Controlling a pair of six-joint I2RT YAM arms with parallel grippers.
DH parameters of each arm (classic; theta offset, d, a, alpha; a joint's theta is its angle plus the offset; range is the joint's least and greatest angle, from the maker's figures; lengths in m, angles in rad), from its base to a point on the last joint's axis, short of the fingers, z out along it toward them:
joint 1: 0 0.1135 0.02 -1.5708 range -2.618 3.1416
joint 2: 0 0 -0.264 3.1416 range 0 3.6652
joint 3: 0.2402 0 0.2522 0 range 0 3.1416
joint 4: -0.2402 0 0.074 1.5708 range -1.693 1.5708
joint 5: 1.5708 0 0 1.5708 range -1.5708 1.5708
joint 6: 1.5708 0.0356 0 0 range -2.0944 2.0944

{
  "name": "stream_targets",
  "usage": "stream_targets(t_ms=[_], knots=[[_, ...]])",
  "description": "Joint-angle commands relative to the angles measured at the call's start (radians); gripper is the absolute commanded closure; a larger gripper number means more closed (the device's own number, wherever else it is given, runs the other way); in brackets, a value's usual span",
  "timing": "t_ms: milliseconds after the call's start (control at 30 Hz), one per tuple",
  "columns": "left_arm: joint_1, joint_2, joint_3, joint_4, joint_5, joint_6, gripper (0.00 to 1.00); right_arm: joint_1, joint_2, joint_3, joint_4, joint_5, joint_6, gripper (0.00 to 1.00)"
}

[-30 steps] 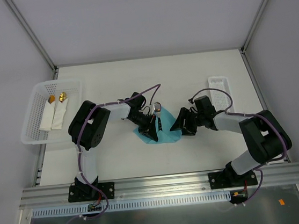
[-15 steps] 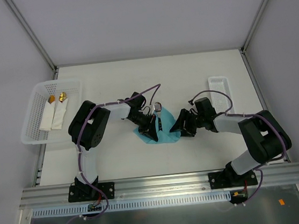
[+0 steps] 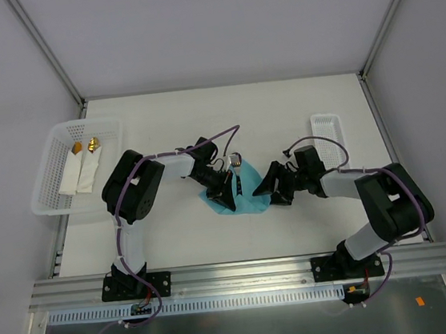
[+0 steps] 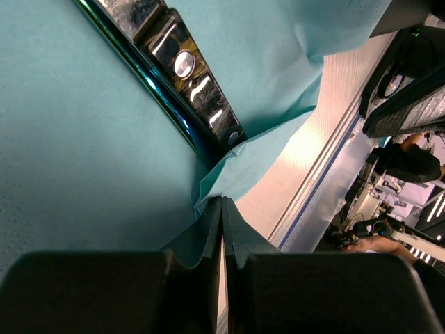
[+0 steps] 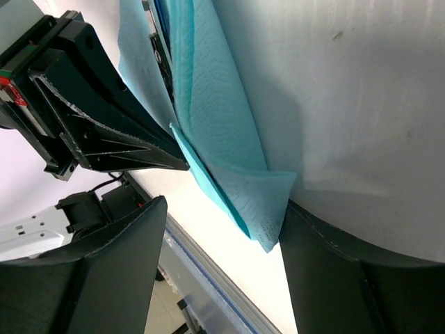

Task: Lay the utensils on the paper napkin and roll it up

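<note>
Teal paper napkin point(image 3: 249, 202) lies mid-table between the arms, with the utensils point(image 4: 182, 66) on it, long axis running roughly near to far. The left gripper point(image 4: 221, 209), pressed together, pinches the napkin's left fold. The right gripper point(image 5: 226, 203), fingers spread, straddles the loose right corner. The white table point(image 3: 281, 112) is flat, and two baskets point(image 3: 47, 183) stand well apart at its sides.

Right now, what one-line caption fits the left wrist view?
Left gripper shut on the folded edge of the napkin, a shiny utensil lying on it just ahead.
</note>
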Motion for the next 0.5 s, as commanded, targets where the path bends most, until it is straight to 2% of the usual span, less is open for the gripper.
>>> stream_targets(t_ms=[0,467], knots=[[0.011,0.025,0.007,0.005,-0.049,0.003,1.00,0.022,0.089,-0.047,-0.131,0.074,-0.023,0.31],[0.013,0.025,0.005,0.005,-0.049,0.003,1.00,0.048,0.077,-0.144,-0.094,0.057,-0.012,0.24]])
